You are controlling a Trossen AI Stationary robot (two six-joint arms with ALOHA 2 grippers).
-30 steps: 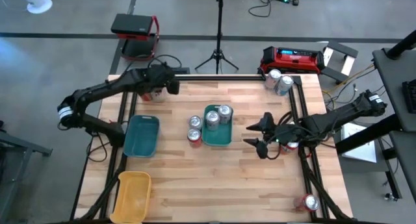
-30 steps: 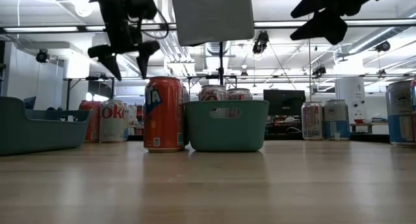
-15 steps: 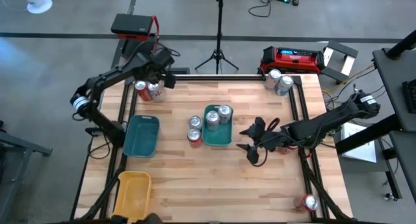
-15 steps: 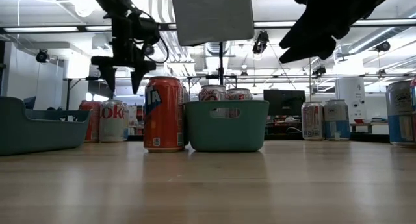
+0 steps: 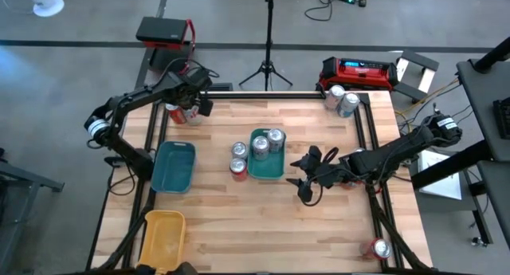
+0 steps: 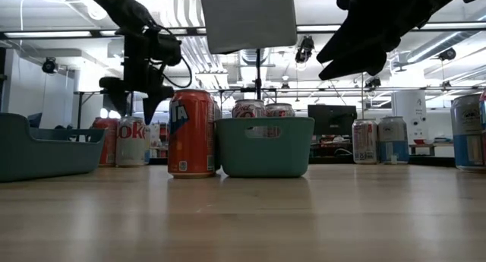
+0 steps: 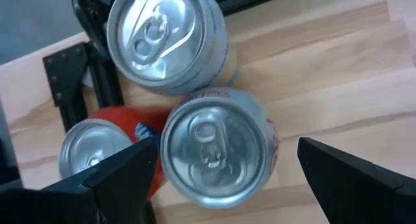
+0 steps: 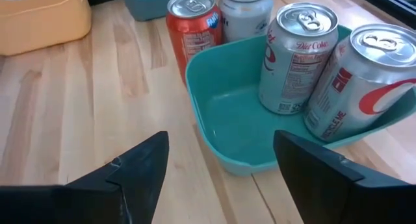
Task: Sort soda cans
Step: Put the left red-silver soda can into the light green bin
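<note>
Three soda cans stand at the table's far left corner: a silver one (image 7: pixel 218 156), another silver one (image 7: pixel 166 39) and a red one (image 7: pixel 97 152). My left gripper (image 7: pixel 227 146) hangs open just above them (image 5: pixel 190 109), a finger on either side of the first silver can's top. A small teal tray (image 8: pixel 234 130) at mid-table holds two silver cans (image 8: pixel 296 55) (image 8: pixel 364 81). An orange can (image 8: pixel 193 29) and a silver can (image 8: pixel 246 13) stand on the table at its left side. My right gripper (image 8: pixel 221 136) is open, right of this tray (image 5: pixel 299 178).
A larger teal tray (image 5: pixel 175 165) lies at the left and a yellow tray (image 5: pixel 163 231) at the near left. Two cans (image 5: pixel 341 100) stand at the far right corner and one (image 5: pixel 378 247) at the near right corner. Bare wood lies along the near edge.
My left gripper has come down toward the cans at the far left corner, staying open. My right gripper has moved toward the table's left, closer to the small teal tray. No can has moved.
</note>
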